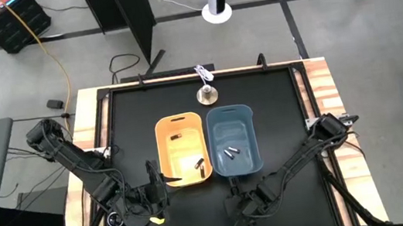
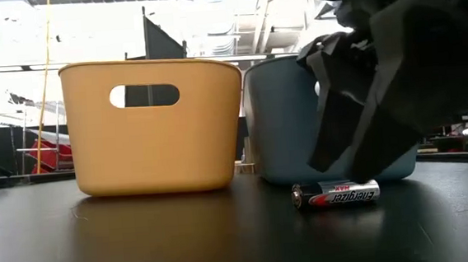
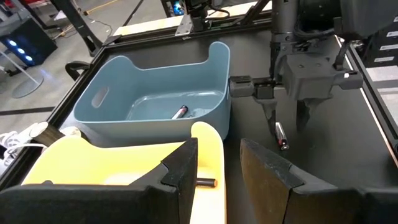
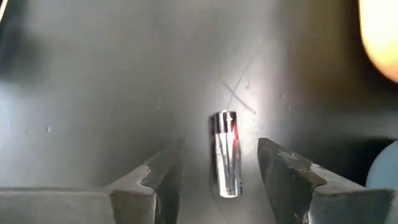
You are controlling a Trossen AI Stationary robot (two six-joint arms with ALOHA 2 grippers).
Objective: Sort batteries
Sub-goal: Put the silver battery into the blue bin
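The right gripper hangs over the black table at about 5 o'clock from the table's centre, just in front of the blue tub. Its fingers are spread apart, one on each side of a silver-and-black Energizer battery that lies flat on the table and is not yet gripped. In the low view that battery rests in front of the blue tub. The left gripper waits at about 7 o'clock, at the near edge of the yellow tub, fingers parted and holding nothing. Two pale batteries lie in the blue tub; dark batteries lie in the yellow tub. A silver bell stands at 12 o'clock behind the tubs.
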